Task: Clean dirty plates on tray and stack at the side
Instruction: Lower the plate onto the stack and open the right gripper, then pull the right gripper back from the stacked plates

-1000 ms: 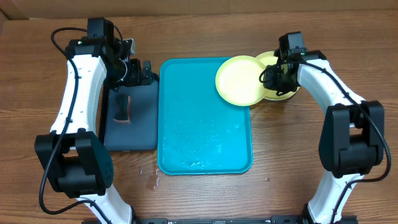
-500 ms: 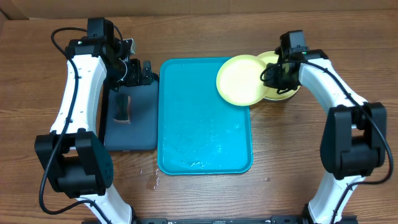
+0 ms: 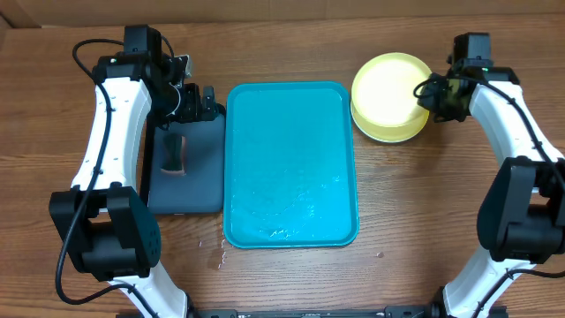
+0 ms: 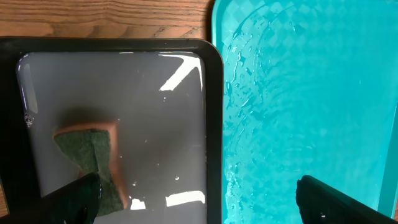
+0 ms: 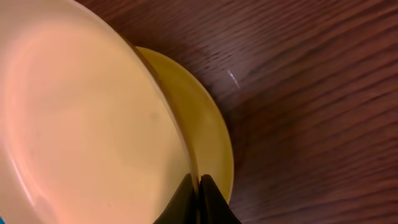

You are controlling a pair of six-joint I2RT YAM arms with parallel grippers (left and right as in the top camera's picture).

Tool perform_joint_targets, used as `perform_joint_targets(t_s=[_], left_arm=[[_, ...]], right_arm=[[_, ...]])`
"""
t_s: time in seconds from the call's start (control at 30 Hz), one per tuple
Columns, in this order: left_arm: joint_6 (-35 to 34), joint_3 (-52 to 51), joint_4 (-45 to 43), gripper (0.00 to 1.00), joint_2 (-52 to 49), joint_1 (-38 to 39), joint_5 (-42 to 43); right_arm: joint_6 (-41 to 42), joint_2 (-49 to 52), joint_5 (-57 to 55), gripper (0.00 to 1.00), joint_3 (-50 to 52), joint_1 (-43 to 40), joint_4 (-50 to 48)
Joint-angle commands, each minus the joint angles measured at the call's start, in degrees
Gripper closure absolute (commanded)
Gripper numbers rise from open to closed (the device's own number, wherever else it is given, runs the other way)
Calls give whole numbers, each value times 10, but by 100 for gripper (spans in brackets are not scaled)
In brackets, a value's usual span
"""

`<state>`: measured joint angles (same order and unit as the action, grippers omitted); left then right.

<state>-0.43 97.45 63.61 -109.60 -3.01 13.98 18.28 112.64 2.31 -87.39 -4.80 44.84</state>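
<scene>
Overhead, a bright teal rectangular plastic tray (image 3: 291, 163) with rounded corners and a raised rim lies at the centre of the brown wooden table (image 3: 406, 212), its floor wet and glistening. Two round pale yellow-green plastic plates sit at the upper right of the frame, off the tray and just beside its top right corner. The upper plate (image 3: 387, 84) covers most of the lower plate (image 3: 395, 134), which shows only as a crescent along the bottom edge. The right gripper (image 3: 434, 91) meets the upper plate at its right rim. In the right wrist view its dark fingertips (image 5: 186, 202) are pinched together on that rim, so this claw is clamped on the upper plate. The lower plate shows there as a deeper yellow crescent against the wood, and whether the two plates touch cannot be told. At the upper left of the overhead frame the left gripper (image 3: 207, 104) hangs over the top edge of a smaller dark navy-black rectangular tray (image 3: 190, 177), which lies just left of the teal one. A green-and-orange sponge (image 3: 174, 155) rests on the dark tray's wet floor. In the left wrist view the black fingers (image 4: 81, 199) stand spread wide, one above the sponge and one above the teal tray, holding nothing. A few water drops (image 3: 216, 256) dot the table by the teal tray's lower left corner.
</scene>
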Motion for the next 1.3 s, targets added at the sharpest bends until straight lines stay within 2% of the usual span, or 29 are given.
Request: perform_joint_targets(t_s=[0.0, 0.3, 0.33, 0.5, 0.53, 0.57, 0.6, 0.67, 0.87, 0.93, 0.97, 1.27], left_arm=[[4, 10, 0, 0, 9, 0, 9], [4, 10, 0, 0, 9, 0, 9], [4, 10, 0, 0, 9, 0, 9], [4, 10, 0, 0, 9, 0, 9], [4, 10, 0, 0, 9, 0, 9], [4, 10, 0, 0, 9, 0, 9], [4, 10, 0, 0, 9, 0, 9], [4, 10, 0, 0, 9, 0, 9], [4, 10, 0, 0, 9, 0, 9], [4, 10, 0, 0, 9, 0, 9], [4, 10, 0, 0, 9, 0, 9], [4, 10, 0, 0, 9, 0, 9]], right_arm=[[10, -18, -14, 96, 12, 2, -14], [13, -14, -27, 96, 27, 2, -25], [13, -14, -27, 94, 27, 2, -23], [12, -14, -27, 73, 27, 2, -10], [12, -14, -27, 62, 27, 2, -8], [12, -14, -27, 45, 27, 2, -6], [12, -14, -26, 37, 27, 2, -2], [12, -14, -20, 28, 27, 2, 10], [12, -14, 8, 21, 27, 2, 61], [13, -14, 8, 11, 27, 3, 85], [12, -14, 8, 0, 27, 3, 97], [12, -14, 8, 0, 27, 3, 226]])
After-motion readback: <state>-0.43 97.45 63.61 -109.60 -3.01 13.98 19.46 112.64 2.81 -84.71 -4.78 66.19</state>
